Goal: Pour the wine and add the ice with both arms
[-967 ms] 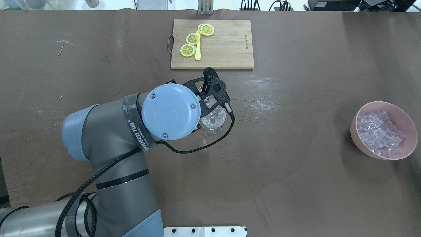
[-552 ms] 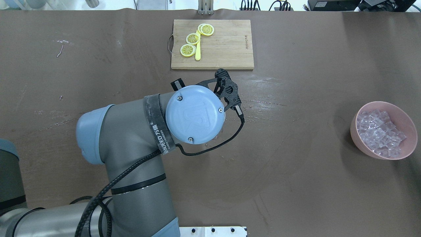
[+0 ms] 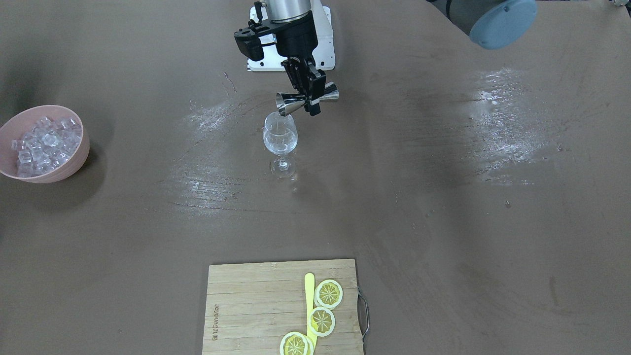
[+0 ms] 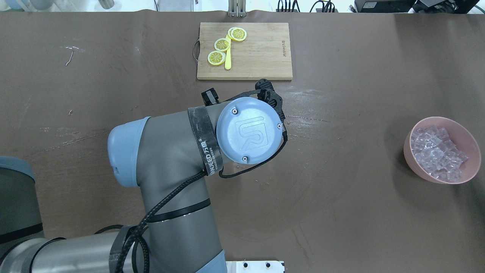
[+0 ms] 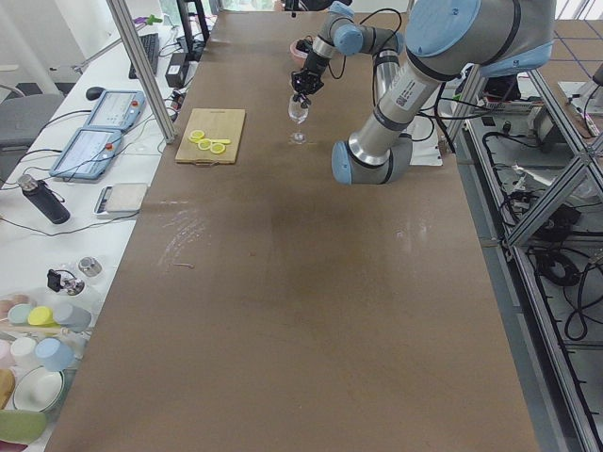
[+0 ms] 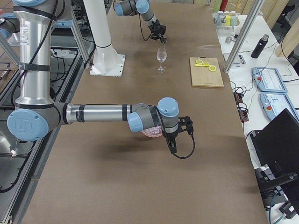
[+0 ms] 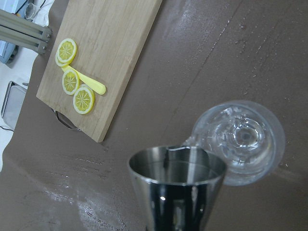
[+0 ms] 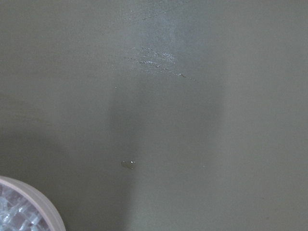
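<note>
Left gripper (image 3: 311, 96), clamping the jigger (image 3: 288, 103), is swinging toward three o'clock, pouring into the glass (image 3: 281, 138); right gripper's (image 6: 171, 147) opening: cannot tell.

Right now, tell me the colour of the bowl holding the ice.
The bowl is pink, clearest in the overhead view.

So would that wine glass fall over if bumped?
Probably: the wine glass stands on a thin stem with a wide bowl up top, so it looks tippy. It's clear glass, so likely breakable. The jigger held close above could knock it.
</note>
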{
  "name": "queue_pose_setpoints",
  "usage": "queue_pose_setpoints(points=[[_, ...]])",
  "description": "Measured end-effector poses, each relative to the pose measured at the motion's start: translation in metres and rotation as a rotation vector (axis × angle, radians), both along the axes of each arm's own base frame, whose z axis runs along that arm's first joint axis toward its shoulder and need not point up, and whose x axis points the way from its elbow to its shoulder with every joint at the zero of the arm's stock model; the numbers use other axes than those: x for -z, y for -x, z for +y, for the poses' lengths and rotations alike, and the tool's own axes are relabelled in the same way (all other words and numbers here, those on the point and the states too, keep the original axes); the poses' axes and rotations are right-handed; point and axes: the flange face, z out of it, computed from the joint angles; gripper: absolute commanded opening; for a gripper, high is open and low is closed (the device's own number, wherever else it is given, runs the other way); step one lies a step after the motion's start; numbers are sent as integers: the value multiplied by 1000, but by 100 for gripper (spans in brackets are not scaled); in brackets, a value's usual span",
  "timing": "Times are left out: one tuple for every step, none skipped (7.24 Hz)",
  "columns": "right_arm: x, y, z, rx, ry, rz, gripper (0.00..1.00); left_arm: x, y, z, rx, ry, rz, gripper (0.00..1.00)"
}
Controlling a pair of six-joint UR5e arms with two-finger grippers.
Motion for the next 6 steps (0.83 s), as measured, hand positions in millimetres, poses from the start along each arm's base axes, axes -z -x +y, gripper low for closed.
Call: queue_pose_setpoints(points=[[-1,0,0,0,1,0,100,3,-2,1,2,3,-27,0],[-1,0,0,-1,2,1,100,4,-3,2,2,8,-53,0],[-2,0,0,-1,3,1,100,8,-4,2,3,14,-80,0],[-2,0,0,-1,4,0,100,14,-7,1,6,19,-107,0],[-2,0,0,0,4,0,100,17,-13,-1,8,25,-129,0],[-2,0,0,0,4,0,100,20,-19,-4,10,29,-145,0]])
